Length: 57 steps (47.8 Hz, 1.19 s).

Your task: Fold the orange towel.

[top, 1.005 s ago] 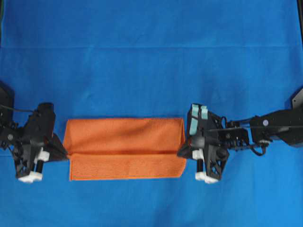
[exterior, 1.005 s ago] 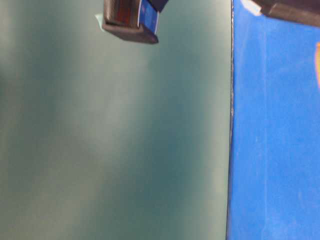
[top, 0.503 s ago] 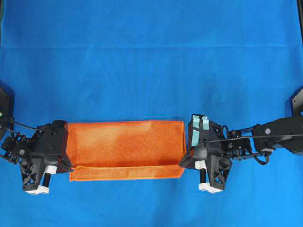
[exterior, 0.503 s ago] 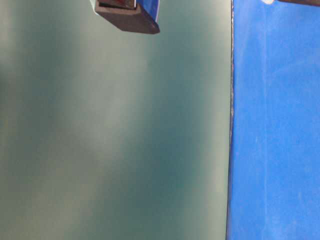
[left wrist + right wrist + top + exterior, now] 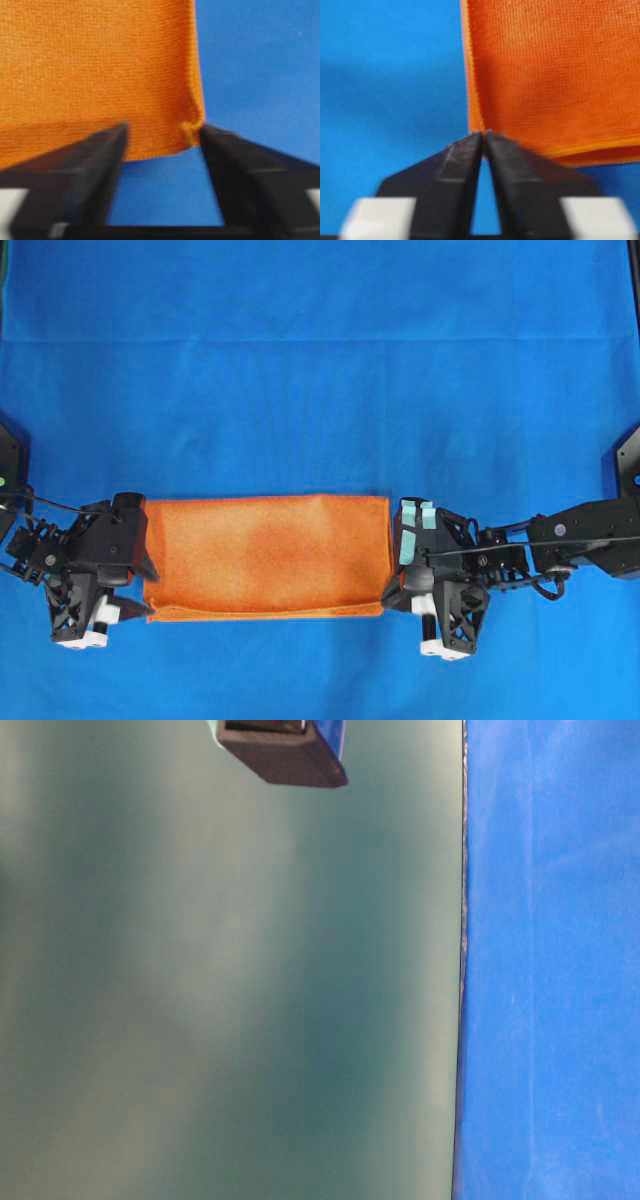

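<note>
The orange towel lay folded in half on the blue cloth (further folds possibly outstanding), left gripper spread at its corner, right gripper nearly closed, still pinching its corner.

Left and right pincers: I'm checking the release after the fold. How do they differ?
The left pincer stands open, jaws either side of its orange towel corner; the right pincer is pinched shut on its corner. Left works the towel's left end, right the right end. Both sit at the folded towel's near edge.
</note>
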Each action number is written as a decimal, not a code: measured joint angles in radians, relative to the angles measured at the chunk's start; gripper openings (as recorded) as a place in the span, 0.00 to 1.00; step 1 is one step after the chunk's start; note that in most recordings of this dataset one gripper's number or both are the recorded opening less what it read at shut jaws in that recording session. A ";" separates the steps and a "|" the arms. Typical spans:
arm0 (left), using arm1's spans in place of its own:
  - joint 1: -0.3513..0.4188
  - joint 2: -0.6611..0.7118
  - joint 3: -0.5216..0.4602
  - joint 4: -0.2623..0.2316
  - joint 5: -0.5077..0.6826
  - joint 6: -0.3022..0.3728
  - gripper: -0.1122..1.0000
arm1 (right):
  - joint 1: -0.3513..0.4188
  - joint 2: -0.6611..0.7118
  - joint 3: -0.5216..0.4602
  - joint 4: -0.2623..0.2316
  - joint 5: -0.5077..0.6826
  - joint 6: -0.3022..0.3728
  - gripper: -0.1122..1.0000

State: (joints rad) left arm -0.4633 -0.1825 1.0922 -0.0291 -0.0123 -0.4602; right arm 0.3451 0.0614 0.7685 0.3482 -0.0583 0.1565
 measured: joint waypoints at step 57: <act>0.394 -0.067 0.080 0.002 0.018 0.278 0.76 | -0.311 -0.018 0.041 -0.075 -0.015 -0.040 0.62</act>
State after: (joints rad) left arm -0.0690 -0.2500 1.1720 -0.0276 0.0061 -0.1825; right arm 0.0337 0.0430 0.8099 0.2730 -0.0736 0.1166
